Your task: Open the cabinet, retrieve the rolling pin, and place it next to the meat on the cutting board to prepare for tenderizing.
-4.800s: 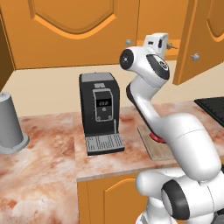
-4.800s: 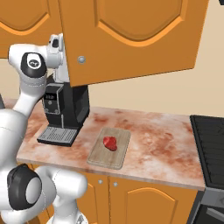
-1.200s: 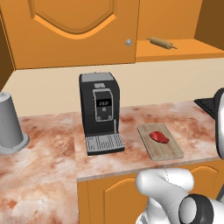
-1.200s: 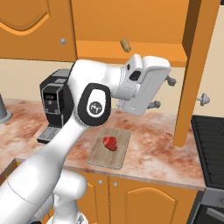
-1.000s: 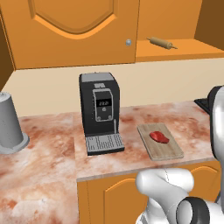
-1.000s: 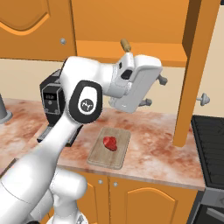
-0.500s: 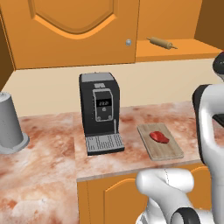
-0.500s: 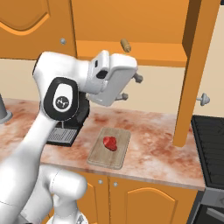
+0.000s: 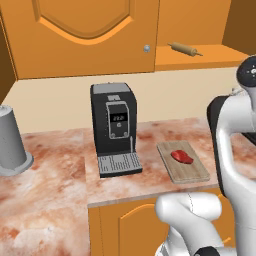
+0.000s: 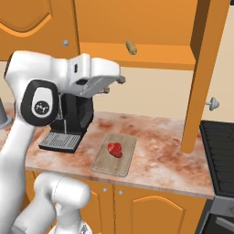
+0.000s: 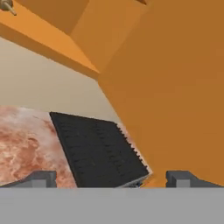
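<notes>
Gripper [image 10: 116, 84] with jaws spread wide and empty, held level above the counter, below the open cabinet [image 10: 137, 27] shelf. Its two dark fingertips [image 11: 41, 178] show apart, with nothing between them, facing the swung-open door [image 10: 203, 68] and a black stovetop [image 11: 98, 148].

Rolling pin [image 9: 184, 49]: lies on the cabinet shelf, above and behind the cutting board [image 9: 182, 162], well apart from the gripper. From the right base view it is seen end-on [image 10: 131, 47], near the shelf's front edge.

Meat [image 10: 114, 149]: rests near the middle of the cutting board, leaving bare wood on either side.

Coffee machine [image 9: 114, 127]: stands just left of the cutting board.

Handling, as judged: the pin looks rigid, light and smooth, and being round it is likely to roll if nudged. The thick middle barrel seems the best place to pinch, across its width; the thin end pegs offer poor purchase and would let it swing. Fragility appears low.
</notes>
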